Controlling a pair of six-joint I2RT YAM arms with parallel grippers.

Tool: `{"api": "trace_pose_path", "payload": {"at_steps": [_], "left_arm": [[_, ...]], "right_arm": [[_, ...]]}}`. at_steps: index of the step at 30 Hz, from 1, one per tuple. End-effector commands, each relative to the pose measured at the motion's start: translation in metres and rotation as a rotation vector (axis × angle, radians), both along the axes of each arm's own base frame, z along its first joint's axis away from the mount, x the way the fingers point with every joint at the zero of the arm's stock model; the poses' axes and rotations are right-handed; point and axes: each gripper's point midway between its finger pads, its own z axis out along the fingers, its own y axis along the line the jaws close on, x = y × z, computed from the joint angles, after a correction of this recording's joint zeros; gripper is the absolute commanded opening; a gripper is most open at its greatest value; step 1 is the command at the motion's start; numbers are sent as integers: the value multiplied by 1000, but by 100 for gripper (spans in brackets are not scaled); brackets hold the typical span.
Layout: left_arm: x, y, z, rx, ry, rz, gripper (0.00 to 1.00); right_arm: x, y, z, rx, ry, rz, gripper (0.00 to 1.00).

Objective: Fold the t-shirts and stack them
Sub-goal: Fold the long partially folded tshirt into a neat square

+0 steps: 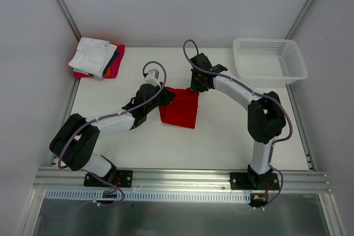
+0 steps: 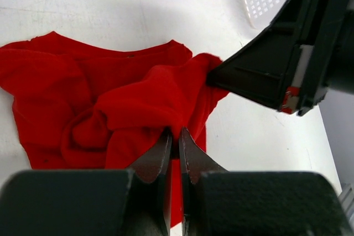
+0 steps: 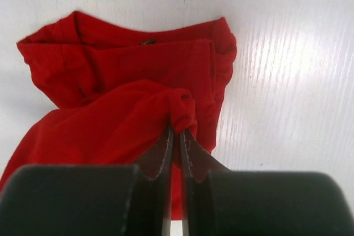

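A bright red t-shirt [image 1: 180, 109] lies partly folded at the middle of the table. My left gripper [image 1: 166, 95] is shut on a bunched fold at its far left corner; the left wrist view shows the cloth [image 2: 138, 103] pinched between the jaws [image 2: 175, 134]. At the shirt's far right corner my right gripper [image 1: 198, 87] is shut on another fold, and the red cloth [image 3: 121, 87] bulges out over its tips [image 3: 176, 132]. Both held corners are lifted above the rest of the shirt. A stack of folded t-shirts [image 1: 98, 58], white on top, sits at the far left.
A white mesh basket [image 1: 269, 60] stands at the far right corner of the table. The right arm's gripper body [image 2: 287, 64] fills the upper right of the left wrist view. Grey walls close in the table on three sides.
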Motion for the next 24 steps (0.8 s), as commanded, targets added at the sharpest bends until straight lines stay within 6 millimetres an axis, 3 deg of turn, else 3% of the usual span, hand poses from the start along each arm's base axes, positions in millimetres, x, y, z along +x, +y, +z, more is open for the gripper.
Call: {"api": "trace_pose_path", "payload": {"at_steps": [1,5,6,9,16,17,18,19,20,21,22,24], "left_arm": [[24,-6,18,-28,-69,-7,0],[52,-1,20,-25,-80,22,0],[57,-4,30,-41,-93,7,0],[72,-3,31,-44,-94,7,0],[90,-7,15,-56,-63,-8,0],[92,-8,14,-59,-61,-16,4],[92,-9,9,-55,-52,-22,9],[93,-9,8,-53,-51,-26,39],[94,-10,7,-50,-48,-31,57],[95,-10,4,-38,-43,-34,68],[96,-8,3,-30,-41,-30,85],[97,-8,3,-3,-55,-36,95]], "right_arm": [[30,-6,20,21,-63,-10,1],[57,-13,25,45,-77,-34,0],[60,-14,25,51,-73,-34,1],[73,-22,18,56,-60,-54,0],[82,-25,-14,43,-6,-61,1],[82,-24,-16,49,1,-59,2],[84,-25,-20,46,6,-66,23],[84,-25,-25,40,13,-69,36],[84,-26,-27,33,14,-72,67],[86,-28,-28,25,12,-81,83],[85,-29,-30,17,11,-84,97],[88,-33,-30,4,2,-92,100]]}}
